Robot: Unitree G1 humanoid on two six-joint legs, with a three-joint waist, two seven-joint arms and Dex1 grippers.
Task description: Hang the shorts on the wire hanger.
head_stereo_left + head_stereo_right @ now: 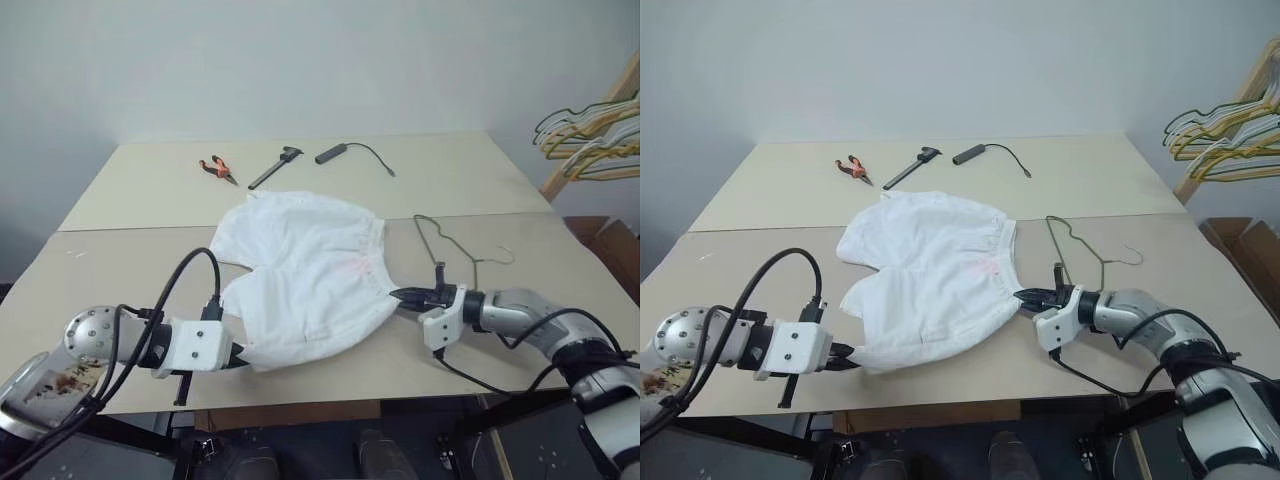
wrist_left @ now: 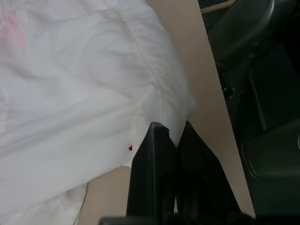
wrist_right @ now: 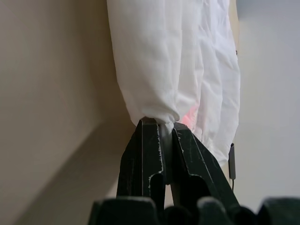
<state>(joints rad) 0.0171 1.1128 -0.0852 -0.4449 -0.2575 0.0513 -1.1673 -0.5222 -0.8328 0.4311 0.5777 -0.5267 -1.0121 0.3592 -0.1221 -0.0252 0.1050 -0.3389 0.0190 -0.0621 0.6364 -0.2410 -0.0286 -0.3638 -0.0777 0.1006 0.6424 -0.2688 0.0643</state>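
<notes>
The white shorts (image 1: 300, 270) lie spread on the beige table (image 1: 120, 270), a faint red-orange mark near their right side. My left gripper (image 1: 240, 360) is at the shorts' near left corner and is shut on the hem; the left wrist view shows cloth pinched between the fingers (image 2: 154, 154). At the shorts' right edge, my right gripper (image 1: 395, 294) is shut on a fold of cloth, which the right wrist view shows bunched at the fingertips (image 3: 145, 140). The thin dark wire hanger (image 1: 445, 240) lies flat on the table just right of the shorts, behind the right gripper.
At the back of the table lie orange-handled pliers (image 1: 218, 168), a dark caliper (image 1: 275, 168) and a black device with a cable (image 1: 345, 152). A bunch of yellowish and grey hangers (image 1: 590, 135) hangs on a wooden rack at the far right. The table's front edge runs just below both grippers.
</notes>
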